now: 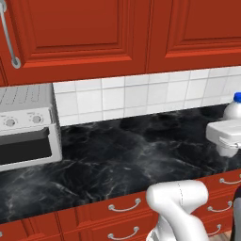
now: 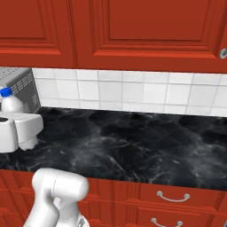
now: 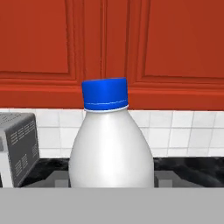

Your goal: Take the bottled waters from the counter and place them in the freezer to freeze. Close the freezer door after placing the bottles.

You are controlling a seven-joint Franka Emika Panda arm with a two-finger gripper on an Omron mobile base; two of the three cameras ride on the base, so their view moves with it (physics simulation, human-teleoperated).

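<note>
Blue-cap bottle [image 3: 111,144] stands upright between the hand's [image 3: 112,179] two fingertips, one showing just left and one just right of its base, so the hand is narrowed onto it and looks to be gripping the body. From the left base view, bottle [image 1: 234,109] sits at far right, just behind the hand [image 1: 227,136], over the black tabletop [image 1: 132,150]. Toaster oven [image 1: 28,127] is well apart to the left. Red cabinets [image 2: 133,31] above, white tile behind.

The bottle [image 3: 111,148] stands on the counter [image 1: 132,155], right of the toaster oven [image 1: 28,124], below cabinets [image 1: 94,33].
</note>
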